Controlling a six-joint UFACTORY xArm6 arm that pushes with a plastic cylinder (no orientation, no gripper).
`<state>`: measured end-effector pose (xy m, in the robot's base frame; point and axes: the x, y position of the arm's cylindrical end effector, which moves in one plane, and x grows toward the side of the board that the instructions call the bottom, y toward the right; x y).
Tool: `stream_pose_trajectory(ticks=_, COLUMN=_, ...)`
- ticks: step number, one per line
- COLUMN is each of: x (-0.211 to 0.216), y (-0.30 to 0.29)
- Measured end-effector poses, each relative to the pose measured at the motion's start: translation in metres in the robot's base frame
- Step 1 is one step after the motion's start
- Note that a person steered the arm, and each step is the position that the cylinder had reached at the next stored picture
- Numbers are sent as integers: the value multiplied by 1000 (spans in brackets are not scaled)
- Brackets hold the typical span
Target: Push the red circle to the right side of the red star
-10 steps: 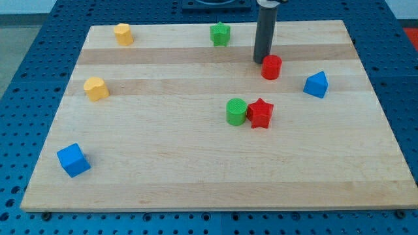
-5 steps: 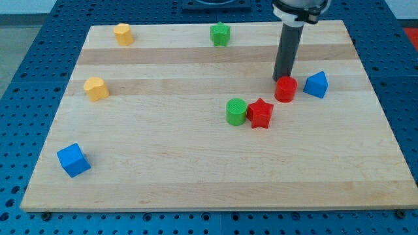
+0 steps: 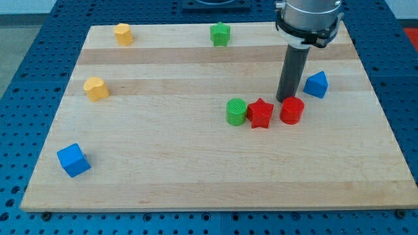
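The red circle (image 3: 292,110) sits just to the view's right of the red star (image 3: 260,113), a narrow gap between them. A green circle (image 3: 236,111) touches the star's left side. My tip (image 3: 285,100) is right behind the red circle, at its upper left edge, touching or nearly touching it. The dark rod rises from there to the view's top.
A blue block (image 3: 316,84) lies just right of the rod. A green star (image 3: 221,33) and a yellow block (image 3: 123,33) sit near the top edge. Another yellow block (image 3: 96,88) is at the left and a blue cube (image 3: 72,160) at the lower left of the wooden board (image 3: 163,163).
My tip has moved down and to the right, pushing the red circle from above the star to a spot beside the star's right side. Other blocks have not moved.
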<state>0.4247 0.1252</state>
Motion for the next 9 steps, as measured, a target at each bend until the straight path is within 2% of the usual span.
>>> stream_pose_trajectory(ticks=1, x=-1, y=2)
stream_pose_trajectory(ticks=3, x=-6, y=55)
stream_pose_trajectory(ticks=4, x=16, y=76)
stream_pose_trajectory(ticks=5, x=36, y=78)
stream_pose_trajectory(ticks=9, x=36, y=38)
